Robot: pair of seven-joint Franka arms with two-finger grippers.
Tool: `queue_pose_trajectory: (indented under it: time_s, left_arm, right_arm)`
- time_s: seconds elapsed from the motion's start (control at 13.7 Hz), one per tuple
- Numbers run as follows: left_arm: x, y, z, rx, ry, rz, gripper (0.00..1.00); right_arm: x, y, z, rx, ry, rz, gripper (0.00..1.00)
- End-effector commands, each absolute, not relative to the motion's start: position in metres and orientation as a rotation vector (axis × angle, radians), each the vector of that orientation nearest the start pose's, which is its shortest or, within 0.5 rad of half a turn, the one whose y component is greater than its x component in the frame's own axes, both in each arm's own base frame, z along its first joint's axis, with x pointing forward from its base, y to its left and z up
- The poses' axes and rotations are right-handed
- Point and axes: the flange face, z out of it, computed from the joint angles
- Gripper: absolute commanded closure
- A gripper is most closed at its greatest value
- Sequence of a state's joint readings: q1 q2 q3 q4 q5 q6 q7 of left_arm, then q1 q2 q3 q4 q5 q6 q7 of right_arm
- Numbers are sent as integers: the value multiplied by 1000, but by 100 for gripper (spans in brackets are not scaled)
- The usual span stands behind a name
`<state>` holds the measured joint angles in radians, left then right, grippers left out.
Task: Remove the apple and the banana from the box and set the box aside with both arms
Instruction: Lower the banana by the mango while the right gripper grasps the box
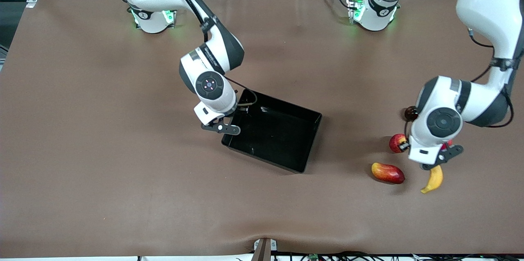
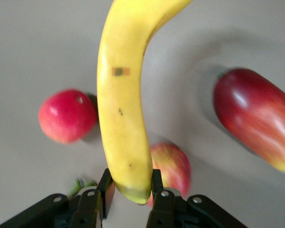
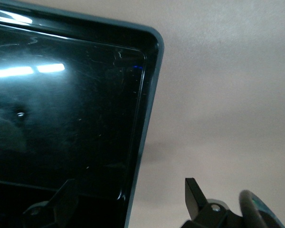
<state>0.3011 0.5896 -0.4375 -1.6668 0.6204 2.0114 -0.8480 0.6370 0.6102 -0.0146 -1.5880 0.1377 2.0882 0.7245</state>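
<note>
Front view, going across from the right arm's end of the table [image 1: 82,150]: right gripper [image 1: 223,127] hangs over the box [image 1: 274,132] wall nearest that arm's end, jaws spread wide and holding nothing; in the right wrist view one finger [image 3: 52,202] sits over the black floor and the other outside the wall, so it looks staged to straddle that wall and pinch it for the two-arm slide. Box sits about mid-table, turned a bit off square to the table edges, and reads empty, so both fruits are already out. Toward the left arm's end, well apart from the box, is the drop zone: mango [image 1: 387,172] nearest the front edge, apple [image 1: 397,142] just farther from the camera, small dark maroon fruit [image 1: 410,113] farther again. Left gripper [image 1: 441,158] is over that cluster, clenched on the banana [image 1: 434,179]; left wrist view shows the pads gripping the darker tip end with the rest of the banana hanging free, apple [image 2: 171,166] directly below it, and a pinker round fruit [image 2: 66,115] beside. Can't tell if the banana's free end touches the table yet. My read: banana is being set down clear of the box so the box's path stays free; release, then the left arm needs to come to the box's free wall.
</note>
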Motion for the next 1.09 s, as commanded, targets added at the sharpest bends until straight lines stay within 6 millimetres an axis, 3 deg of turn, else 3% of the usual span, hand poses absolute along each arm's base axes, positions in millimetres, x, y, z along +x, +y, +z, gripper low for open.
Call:
queue_pose_trajectory:
  time_s: [0.0, 0.07, 0.15, 0.22, 0.44, 0.73, 0.8, 0.87, 0.95, 1.02]
  left_arm:
    - [684, -6, 269, -2764, -455, 1, 100]
    - [687, 12, 268, -2779, -404, 17, 100]
    - [687, 18, 262, -2793, -339, 46, 100]
    - [686, 19, 259, -2802, -320, 61, 100]
    - [671, 8, 251, -2800, -212, 131, 100]
    - [667, 19, 245, -2814, -47, 184, 100]
    - [667, 19, 245, -2814, -45, 184, 91]
    - [667, 15, 245, -2813, -39, 183, 67]
    - [668, 16, 247, -2814, -47, 175, 7]
    - [671, 17, 254, -2814, -44, 159, 0]
  right_arm:
    - [549, 399, 255, -3125, 307, 232, 42]
    - [551, 402, 255, -3110, 316, 203, 72]
    - [554, 402, 257, -3100, 365, 188, 89]
    - [554, 403, 258, -3095, 387, 182, 100]
    - [559, 396, 261, -3095, 403, 190, 100]
    - [562, 389, 281, -3092, 418, 190, 100]
    - [566, 381, 298, -3088, 432, 192, 100]
    - [570, 368, 315, -3087, 441, 208, 100]
    - [575, 353, 333, -3079, 472, 216, 100]
    - [578, 341, 353, -3070, 495, 212, 100]
